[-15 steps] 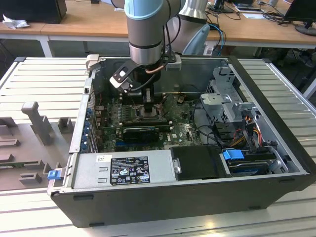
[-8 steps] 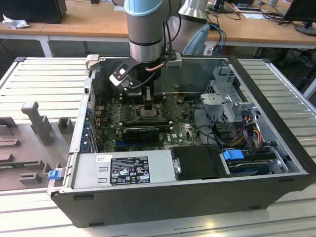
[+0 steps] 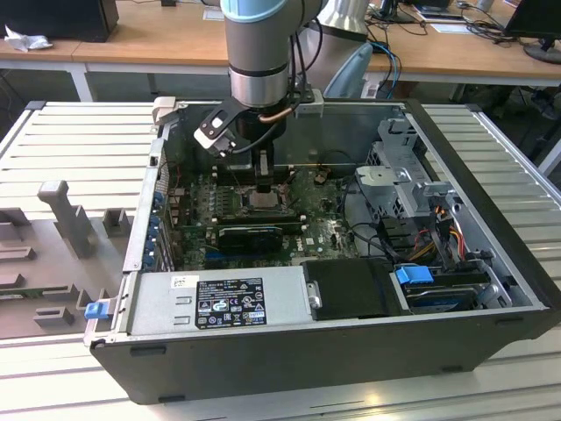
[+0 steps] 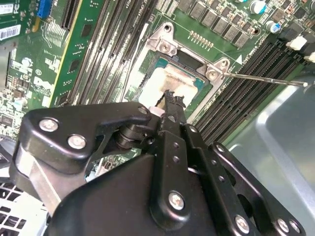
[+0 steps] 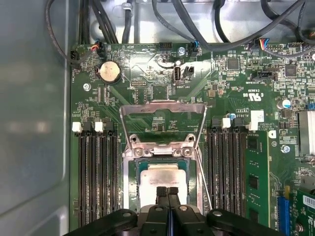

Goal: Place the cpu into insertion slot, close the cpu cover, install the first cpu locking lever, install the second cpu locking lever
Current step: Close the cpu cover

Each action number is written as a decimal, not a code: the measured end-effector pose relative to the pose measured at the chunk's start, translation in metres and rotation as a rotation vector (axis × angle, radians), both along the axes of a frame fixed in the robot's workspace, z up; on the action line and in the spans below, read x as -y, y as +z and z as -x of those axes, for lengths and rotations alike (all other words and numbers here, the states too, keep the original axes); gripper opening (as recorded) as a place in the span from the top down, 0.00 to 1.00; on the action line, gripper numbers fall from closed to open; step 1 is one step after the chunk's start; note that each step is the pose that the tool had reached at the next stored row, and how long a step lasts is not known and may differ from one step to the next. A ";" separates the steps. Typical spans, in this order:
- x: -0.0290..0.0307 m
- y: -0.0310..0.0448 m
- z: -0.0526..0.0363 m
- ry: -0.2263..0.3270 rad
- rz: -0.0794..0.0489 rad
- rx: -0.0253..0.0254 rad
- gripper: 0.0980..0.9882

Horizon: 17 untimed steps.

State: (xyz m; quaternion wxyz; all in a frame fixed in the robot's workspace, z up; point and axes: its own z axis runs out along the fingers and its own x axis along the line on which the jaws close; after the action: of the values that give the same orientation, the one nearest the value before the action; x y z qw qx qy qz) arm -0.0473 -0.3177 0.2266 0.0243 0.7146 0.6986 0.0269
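Note:
The cpu (image 5: 162,178) lies flat in the insertion slot (image 5: 132,183), its pale top smeared with paste; it is also seen from the side in the second wrist view (image 4: 170,78) and inside the open computer case (image 3: 261,200). My gripper (image 5: 167,192) hangs just above the cpu's near edge with both black fingers pressed together and nothing between them (image 4: 172,100) (image 3: 263,180). The cpu cover (image 5: 162,104) stands swung open, tilted back off the slot. A thin metal locking lever (image 4: 266,79) sticks out free beside the slot (image 5: 204,172).
Long black memory slots (image 5: 96,172) (image 5: 226,167) flank the socket on both sides. Black cables (image 5: 197,19) hang over the board's far edge, near a coin battery (image 5: 109,72). The case holds a power supply (image 3: 219,303), a drive cage (image 3: 403,175) and a black card (image 3: 250,235).

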 end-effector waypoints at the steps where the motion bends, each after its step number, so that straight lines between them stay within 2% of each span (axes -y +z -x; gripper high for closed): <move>1: 0.0000 -0.0002 -0.0016 0.000 0.000 0.0000 0.99; 3: 0.0000 -0.0002 -0.0059 0.000 0.000 -0.0015 0.99; 5: 0.0000 0.0017 -0.0060 0.000 0.000 -0.0019 0.99; 7: 0.0000 0.0078 -0.0060 0.000 0.000 -0.0018 0.99; 13: 0.0000 0.0080 -0.0071 0.000 0.000 -0.0019 0.99; 17: 0.0000 0.0122 -0.0072 0.000 0.000 -0.0020 0.99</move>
State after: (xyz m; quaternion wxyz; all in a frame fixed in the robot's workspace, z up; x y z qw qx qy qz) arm -0.0401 -0.3177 0.2388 0.0237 0.7146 0.6986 0.0261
